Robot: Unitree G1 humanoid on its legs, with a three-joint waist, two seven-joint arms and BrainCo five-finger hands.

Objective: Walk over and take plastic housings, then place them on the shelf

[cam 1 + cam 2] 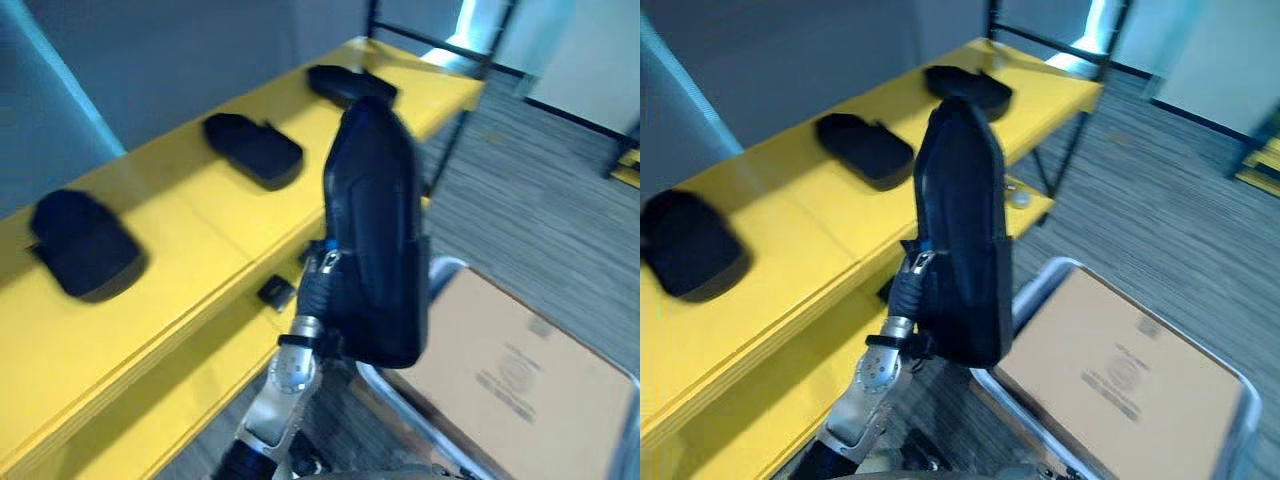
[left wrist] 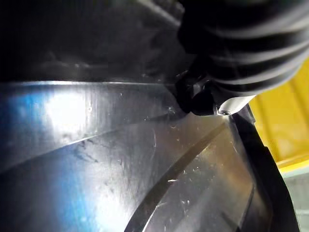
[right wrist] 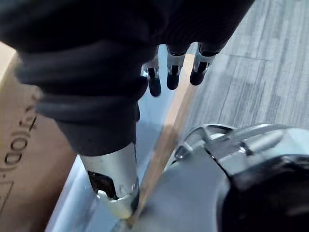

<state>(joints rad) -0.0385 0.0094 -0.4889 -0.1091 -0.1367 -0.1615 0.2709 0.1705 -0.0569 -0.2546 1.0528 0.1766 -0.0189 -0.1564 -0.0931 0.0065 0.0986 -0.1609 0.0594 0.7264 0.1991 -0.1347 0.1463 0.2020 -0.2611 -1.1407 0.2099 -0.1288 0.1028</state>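
Upright above the front edge of a yellow shelf (image 1: 200, 220), a black housing (image 1: 372, 220) is held by the left hand (image 1: 322, 275), whose fingers are closed on its left edge. A dark fingertip (image 2: 200, 99) is seen pressed against the glossy shell in the left wrist view. Three more are laid out in a row on the shelf's top: a near housing (image 1: 85, 245), a middle housing (image 1: 253, 150) and a far housing (image 1: 350, 85) (all dark, all lying flat, well apart). The right hand (image 3: 174, 67) is hung over a cardboard box (image 1: 520, 370) in a metal frame (image 1: 445, 268), its fingers relaxed and holding nothing.
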